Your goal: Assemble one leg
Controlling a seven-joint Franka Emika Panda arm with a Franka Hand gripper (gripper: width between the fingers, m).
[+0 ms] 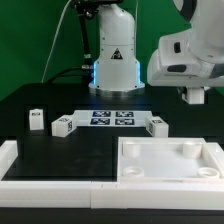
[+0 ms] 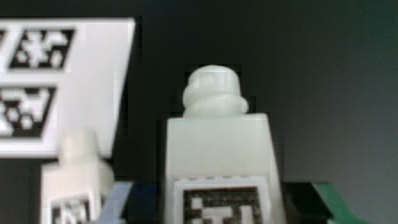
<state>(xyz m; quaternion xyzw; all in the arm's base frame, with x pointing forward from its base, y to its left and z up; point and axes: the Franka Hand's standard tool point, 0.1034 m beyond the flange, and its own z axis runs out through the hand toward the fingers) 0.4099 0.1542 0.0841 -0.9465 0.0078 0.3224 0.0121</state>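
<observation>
In the wrist view a white leg (image 2: 219, 140) with a rounded tip and a black-and-white tag stands between my fingers, a bluish one (image 2: 128, 203) and a green one (image 2: 349, 203). Dark pads close on both of its sides. My gripper (image 2: 222, 212) is shut on it. In the exterior view my gripper (image 1: 195, 97) hangs above the table at the right, and the held leg shows below the gripper. Another leg (image 2: 75, 172) lies close beside it, also seen in the exterior view (image 1: 157, 124). At the left one more leg stands and another lies on its side.
The marker board (image 1: 110, 118) lies mid-table and also shows in the wrist view (image 2: 63, 80). A large white square panel (image 1: 170, 162) with corner sockets lies at the front right. A white rail (image 1: 40, 184) runs along the front left. The robot base (image 1: 115, 60) stands behind.
</observation>
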